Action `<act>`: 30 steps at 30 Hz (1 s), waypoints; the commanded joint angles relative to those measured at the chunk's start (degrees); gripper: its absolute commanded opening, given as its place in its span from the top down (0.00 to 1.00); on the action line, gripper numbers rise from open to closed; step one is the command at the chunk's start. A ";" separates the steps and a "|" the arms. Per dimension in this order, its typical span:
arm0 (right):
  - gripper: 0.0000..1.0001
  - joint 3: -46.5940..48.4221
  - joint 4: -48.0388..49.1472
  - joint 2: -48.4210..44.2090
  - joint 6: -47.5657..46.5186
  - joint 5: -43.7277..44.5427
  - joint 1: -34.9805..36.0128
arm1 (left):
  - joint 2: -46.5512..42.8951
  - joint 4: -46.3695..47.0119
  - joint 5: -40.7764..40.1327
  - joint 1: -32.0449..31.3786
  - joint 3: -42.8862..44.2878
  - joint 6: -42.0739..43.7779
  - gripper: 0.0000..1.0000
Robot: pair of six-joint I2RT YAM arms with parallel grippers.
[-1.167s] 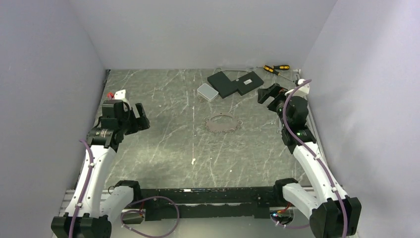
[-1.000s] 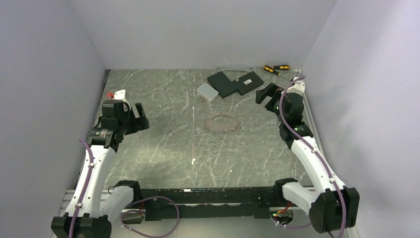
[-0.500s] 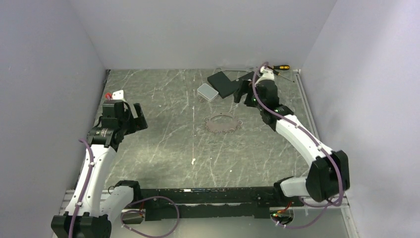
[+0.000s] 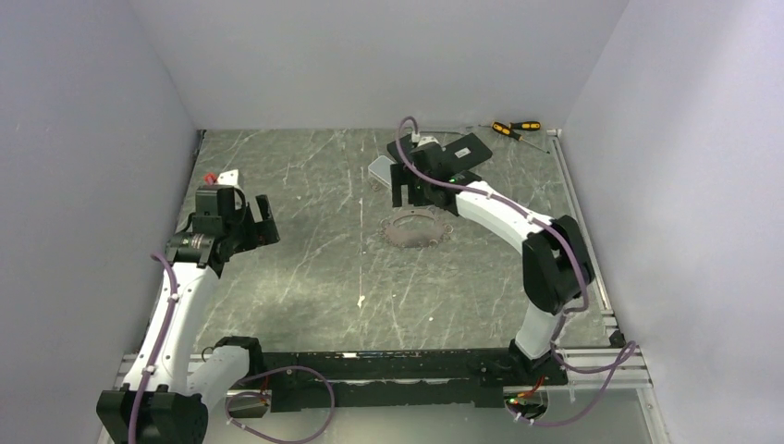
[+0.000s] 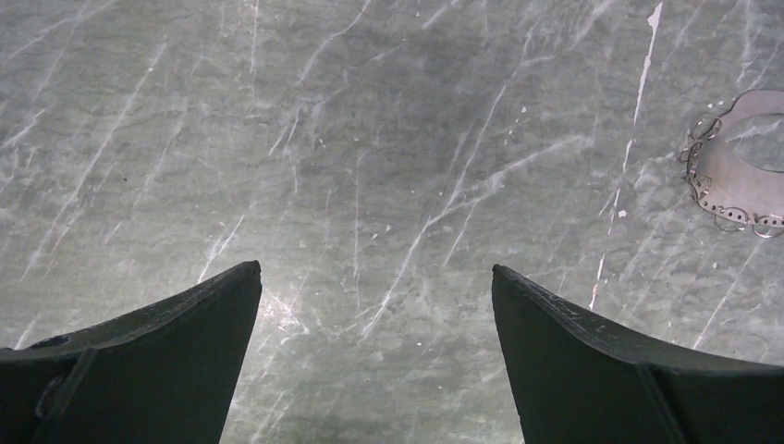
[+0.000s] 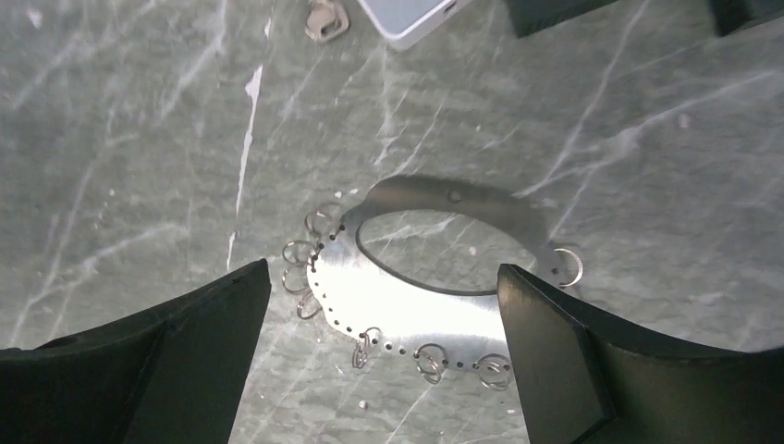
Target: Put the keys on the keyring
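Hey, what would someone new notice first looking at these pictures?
First, the flat silvery oval metal keyring, edged with small wire rings, lying mid-table on the grey marbled tabletop. The right gripper is poised open over it, its white arm stretched across from the right side. The left gripper hangs open over the tabletop at the left.

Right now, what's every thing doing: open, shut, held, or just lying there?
Flat silvery oval metal keyring: lying flat on the grey marbled table, unheld.
Small white rounded box: resting on the table, untouched.
Tiny curled pinkish-tan key: loose beside the box, not on the keyring.
Left gripper: open, empty.
Right gripper: open, empty, hovers over the keyring.
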 commanded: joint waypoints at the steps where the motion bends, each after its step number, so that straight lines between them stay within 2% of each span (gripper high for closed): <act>1: 0.06 5.53 -3.57 3.65 -1.63 -1.87 1.92 | 0.10 1.70 3.63 -0.20 1.29 1.31 0.01; 6: 0.12 9.78 -6.09 8.73 -1.23 -1.84 3.76 | 0.45 2.23 7.15 -0.24 1.37 1.97 0.07; 12: 0.28 13.35 -8.11 13.48 -1.64 -4.69 5.43 | 0.58 2.93 10.43 -0.21 1.28 2.66 0.12; 20: 0.32 15.34 -11.81 16.70 -0.03 1.23 10.16 | 0.38 3.40 12.46 -0.20 1.28 3.13 0.18; 25: 0.40 16.74 -14.15 19.01 0.62 3.87 12.43 | 0.24 3.40 12.62 -0.20 1.29 3.21 0.19; 30: 0.53 17.23 -14.65 20.48 0.35 4.59 13.61 | -0.09 3.40 12.60 -0.20 1.19 3.17 0.20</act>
